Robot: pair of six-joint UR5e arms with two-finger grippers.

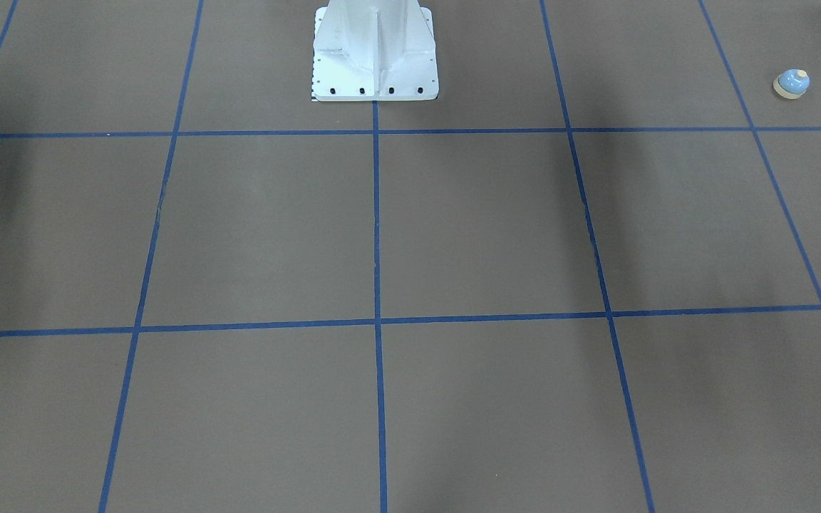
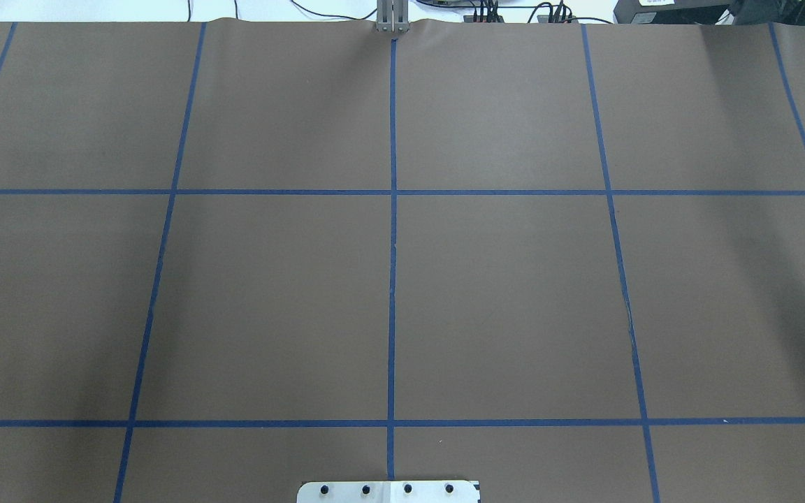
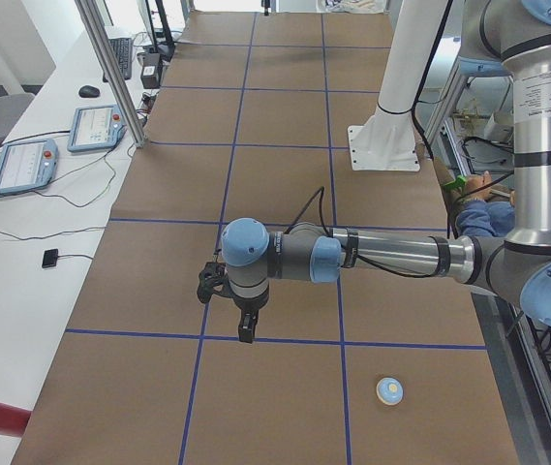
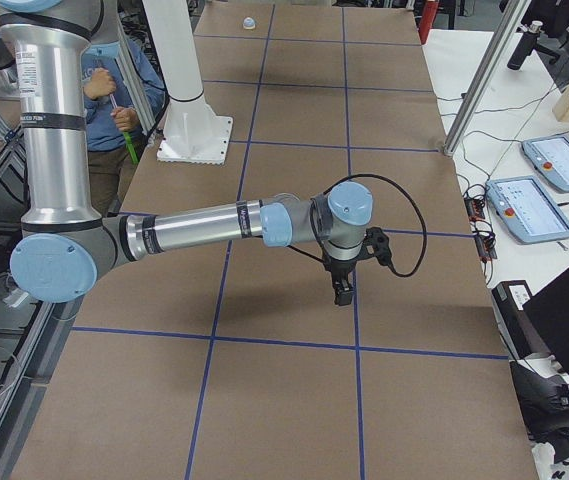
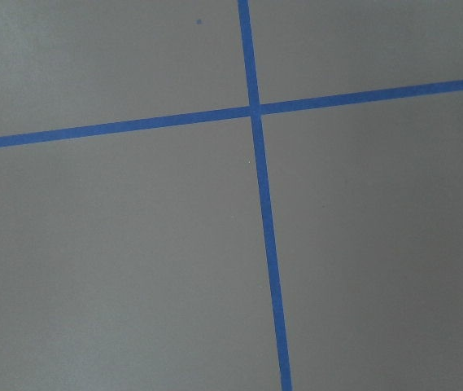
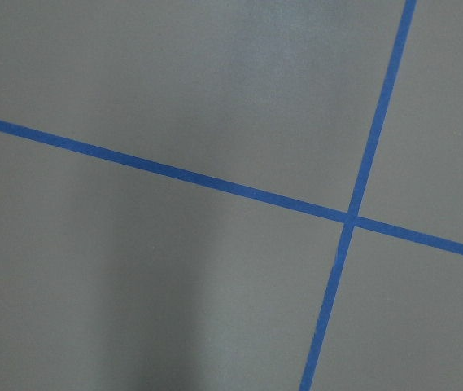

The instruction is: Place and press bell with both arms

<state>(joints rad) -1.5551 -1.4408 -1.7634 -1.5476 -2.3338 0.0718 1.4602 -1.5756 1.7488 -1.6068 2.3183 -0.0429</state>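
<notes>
I see a brown table (image 2: 514,293) crossed by blue grid lines (image 2: 393,279), a light-blue bell (image 1: 792,83) with cream base, a white pedestal (image 1: 375,50), and silver-grey arms (image 3: 391,254) with light-blue joint caps (image 3: 246,242)

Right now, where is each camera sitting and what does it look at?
Front-facing: across the table, facing the robot; shows white pedestal, the bell, no arms.
Overhead: behind the robot, looking down; only the pedestal's foot.
Exterior left: table's left end; left arm near, bell nearby.
Exterior right: opposite end; right arm near, bell far.
Left wrist: down at crossing blue tape; no robot parts.
Right wrist: likewise, another tape crossing.
Shared: front and side views see the bell.
</notes>
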